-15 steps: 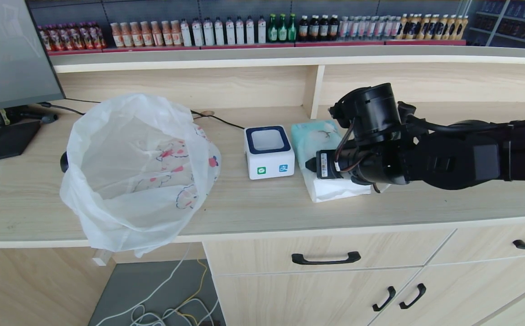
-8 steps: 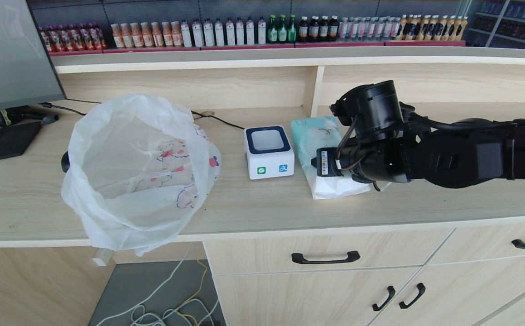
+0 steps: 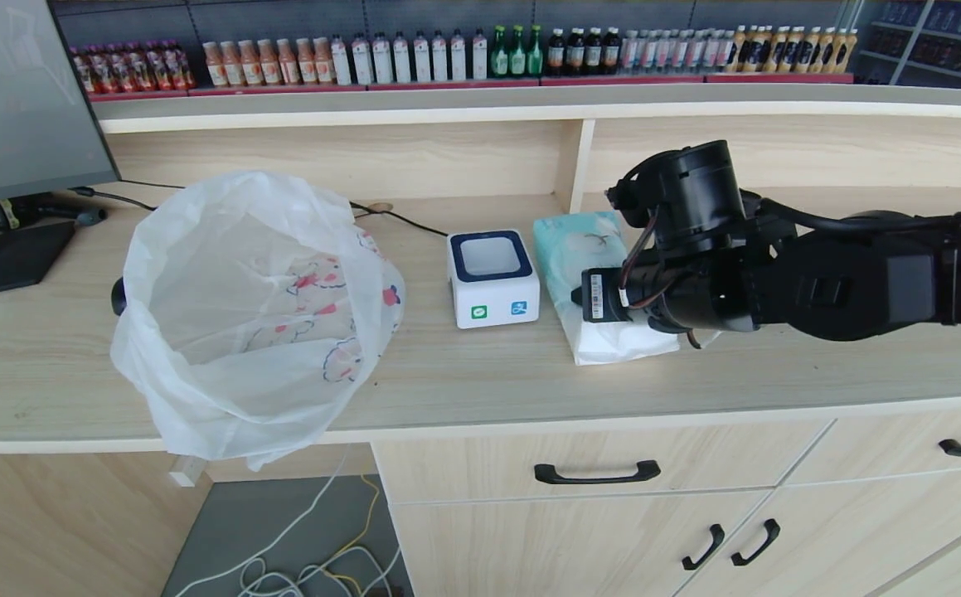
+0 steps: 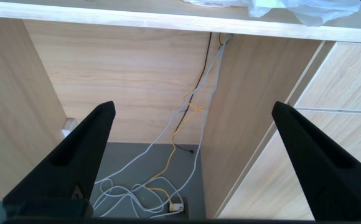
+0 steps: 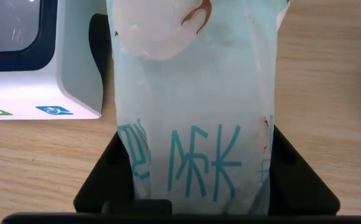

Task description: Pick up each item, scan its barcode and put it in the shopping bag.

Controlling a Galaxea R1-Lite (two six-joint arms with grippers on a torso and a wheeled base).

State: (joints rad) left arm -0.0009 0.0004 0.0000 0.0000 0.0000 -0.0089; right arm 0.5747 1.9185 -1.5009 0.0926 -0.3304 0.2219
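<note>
A light-blue and white tissue pack (image 3: 577,246) lies on the wooden counter (image 3: 463,373), just right of the white barcode scanner (image 3: 492,278). My right gripper (image 5: 193,158) straddles the pack (image 5: 196,74) from above, and its black fingers (image 5: 106,174) press against both long sides. In the head view the wrist hides the pack's right half. The scanner (image 5: 37,62) stands close beside one finger. A translucent shopping bag (image 3: 248,307) with a cartoon print stands open at the counter's left, hanging over the front edge. My left gripper (image 4: 193,149) hangs open below the counter, holding nothing.
A monitor (image 3: 16,91) on a black stand fills the far left corner. A raised shelf with a divider (image 3: 579,153) runs behind the scanner and pack. Drawers with black handles (image 3: 596,474) sit under the counter. Loose cables (image 4: 149,186) lie on the floor below.
My right arm has risen slightly. The bag and scanner have stayed put.
</note>
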